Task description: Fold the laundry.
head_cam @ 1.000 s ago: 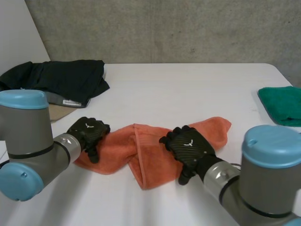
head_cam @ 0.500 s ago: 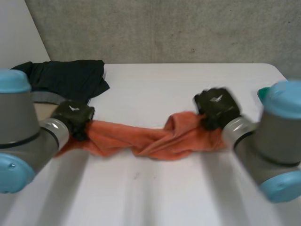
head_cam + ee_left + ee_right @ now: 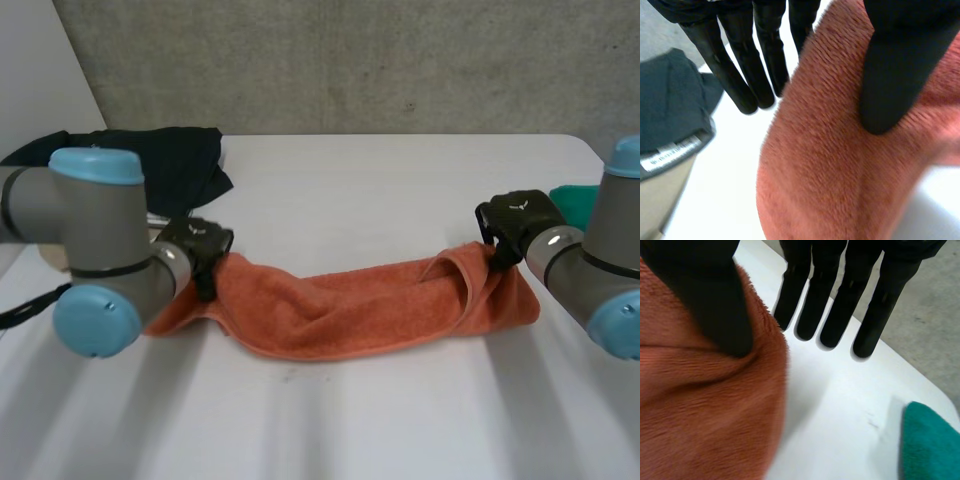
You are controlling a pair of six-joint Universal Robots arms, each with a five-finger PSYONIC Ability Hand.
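Observation:
An orange towel (image 3: 370,315) lies stretched out in a long, loosely folded band across the front of the white table (image 3: 400,190). My left hand (image 3: 200,245) is at the towel's left end. In the left wrist view its fingers (image 3: 735,75) are straight and just off the towel (image 3: 840,175), with the thumb (image 3: 895,75) resting on top. My right hand (image 3: 515,220) is at the towel's right end. Its fingers (image 3: 835,300) are straight over bare table beside the towel (image 3: 705,410), and its thumb (image 3: 710,300) lies on the cloth.
A pile of dark clothing (image 3: 150,165) sits at the back left, also seen beyond the left fingers (image 3: 670,100), with a beige item (image 3: 660,195) under it. A green cloth (image 3: 930,445) lies at the table's right edge (image 3: 575,200).
My right hand moved outward, pulling the crumpled towel out into a long band. Both hands closed on its ends on the way and have now straightened their fingers.

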